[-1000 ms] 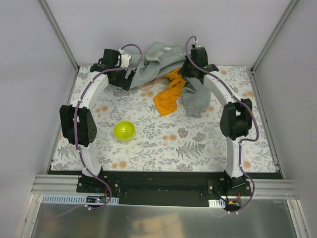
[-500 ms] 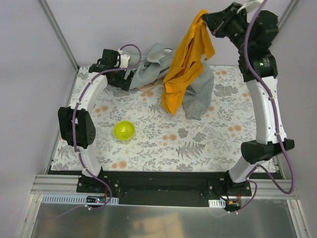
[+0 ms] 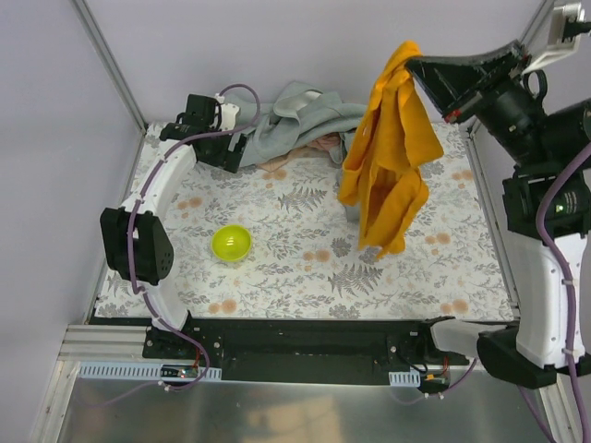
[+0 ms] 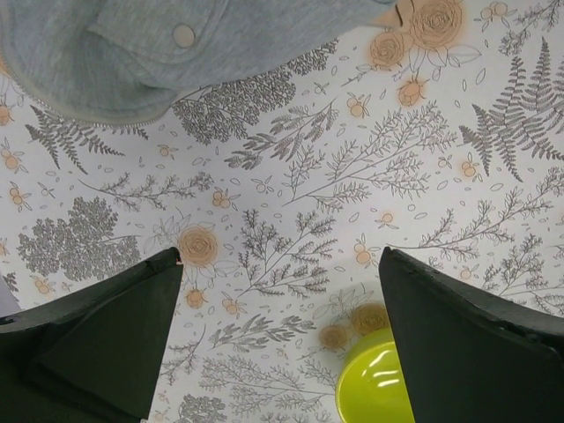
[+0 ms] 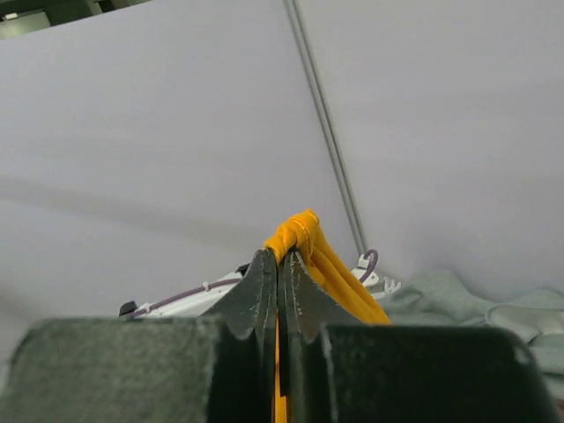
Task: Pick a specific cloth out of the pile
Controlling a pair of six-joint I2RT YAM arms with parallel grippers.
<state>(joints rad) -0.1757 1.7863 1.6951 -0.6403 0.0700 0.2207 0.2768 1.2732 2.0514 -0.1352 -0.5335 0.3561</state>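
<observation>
Lifted further and carried nearer since half a second ago: orange cloth (image 3: 388, 152), pinched by a bunched corner in the tightly closed right gripper (image 3: 416, 66), hanging below it, clear of the pile (image 3: 291, 115). Looks picked out. Left gripper (image 4: 280, 291) spread wide, holding nothing.

Top view: the cloth (image 3: 388, 157) hangs in front of a grey scrap (image 3: 355, 214) poking out at its lower edge, and I can't tell if that bit hangs too or lies flat. Most of the peach cloth (image 3: 321, 144) is buried under the garment (image 3: 295, 115), just a sliver shows. The right arm (image 3: 545, 212) runs off the right edge. Left wrist view: the bowl (image 4: 374, 388) is cut by the bottom edge and partly behind the left gripper (image 4: 280, 256), and the garment runs off the top. Right wrist view: only the cloth's bunched tip clears the right gripper (image 5: 278, 256).
</observation>
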